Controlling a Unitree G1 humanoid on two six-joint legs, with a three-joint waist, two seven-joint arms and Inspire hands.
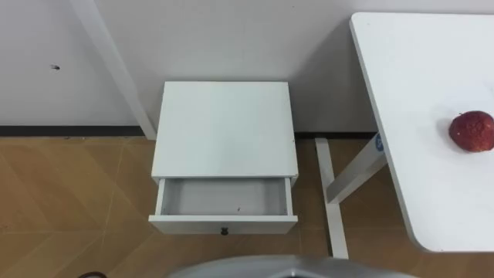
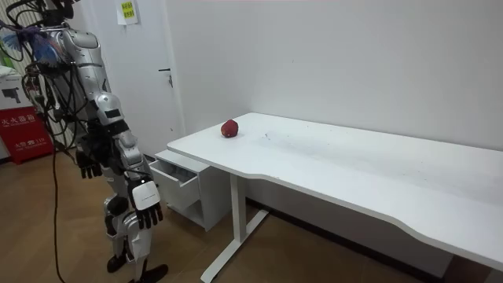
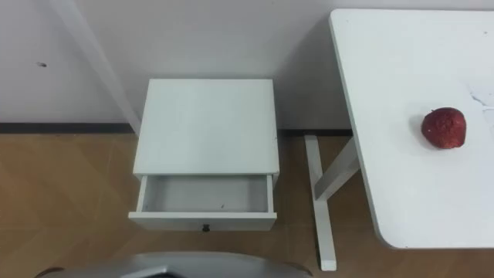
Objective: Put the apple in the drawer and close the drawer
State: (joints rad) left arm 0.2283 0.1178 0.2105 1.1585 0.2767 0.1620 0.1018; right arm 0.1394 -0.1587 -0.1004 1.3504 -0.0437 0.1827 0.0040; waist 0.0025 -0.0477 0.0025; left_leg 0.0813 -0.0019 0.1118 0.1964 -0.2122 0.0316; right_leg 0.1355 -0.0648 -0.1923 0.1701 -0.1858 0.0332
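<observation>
Wood floor & white wall in the eye views: I see the cabinet (image 1: 224, 127) w/ its drawer (image 1: 224, 199) pulled open. The apple (image 1: 472, 130) sits on the table (image 1: 409, 93) to the right, well apart from the drawer, w/ the table leg (image 1: 351, 176) between them. Room view: robot stands facing the drawer front. Left hand (image 2: 89, 163) & right hand (image 2: 147, 208) hang at its sides, fingers loose, apart, holding nothing.

The apple (image 1: 472, 130) is dark red, the counter (image 1: 417, 93) white. White cabinet (image 1: 225, 127); its drawer (image 1: 224, 198) is pale grey inside, with a black knob (image 1: 225, 230). Brown herringbone wood floor (image 1: 69, 201); white wall (image 1: 231, 38).
</observation>
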